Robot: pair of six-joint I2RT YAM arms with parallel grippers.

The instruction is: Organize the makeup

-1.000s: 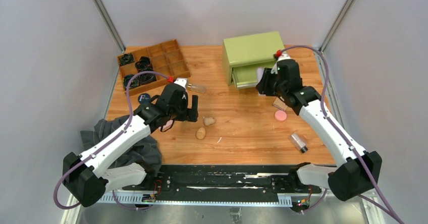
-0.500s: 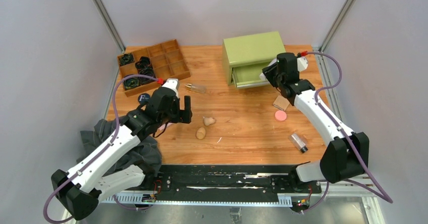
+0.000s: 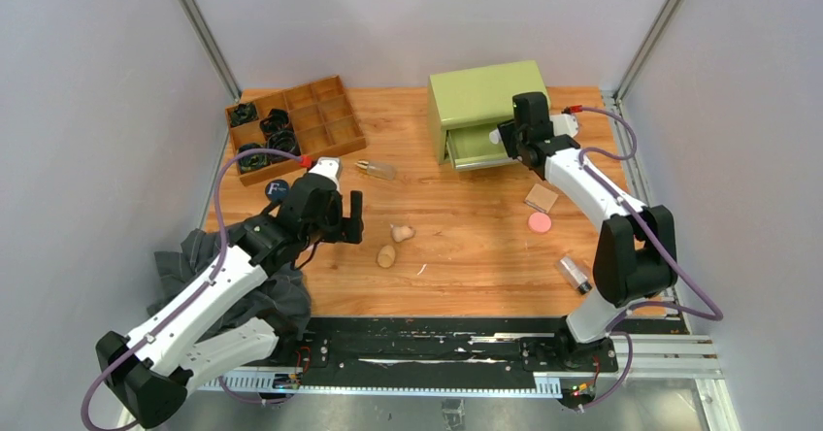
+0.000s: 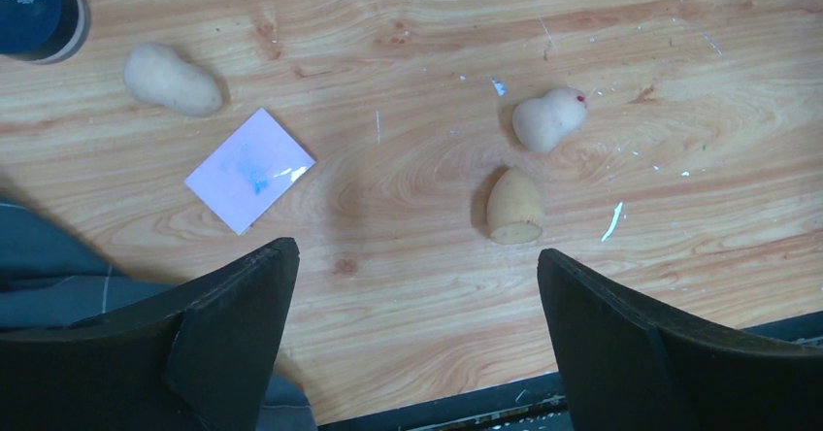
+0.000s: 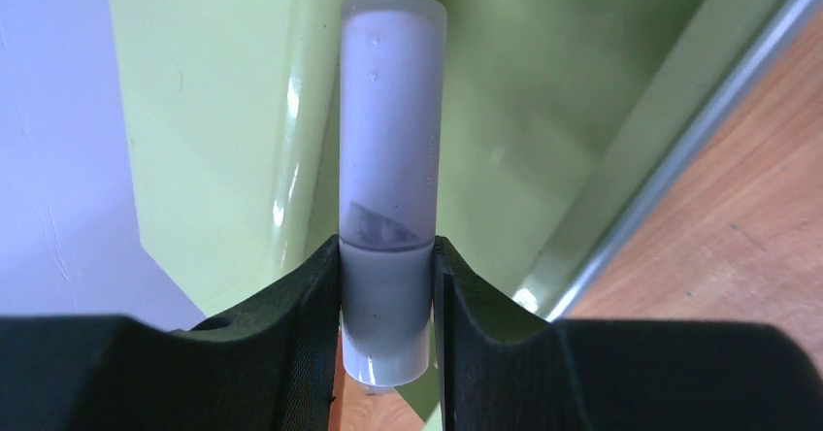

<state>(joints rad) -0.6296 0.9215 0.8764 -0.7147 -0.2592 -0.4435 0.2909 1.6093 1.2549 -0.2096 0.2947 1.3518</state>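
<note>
Green box (image 3: 482,96), upper centre, drawer ajar. Right gripper (image 5: 386,285) at its mouth, pinching the tube (image 5: 390,140), not yet stowed. Left gripper (image 4: 412,256) spread above sponges (image 4: 514,206). Left to sort: bottles (image 3: 575,273), compact (image 3: 277,189), pad (image 3: 541,197), puff (image 3: 540,222). Task barely begun.

The pale tube (image 5: 391,140) is held at the green drawer (image 3: 471,148). Two beige sponges (image 3: 387,255) lie close together. The pink puff (image 3: 540,222) lies beside the tan pad (image 3: 541,197).
</note>
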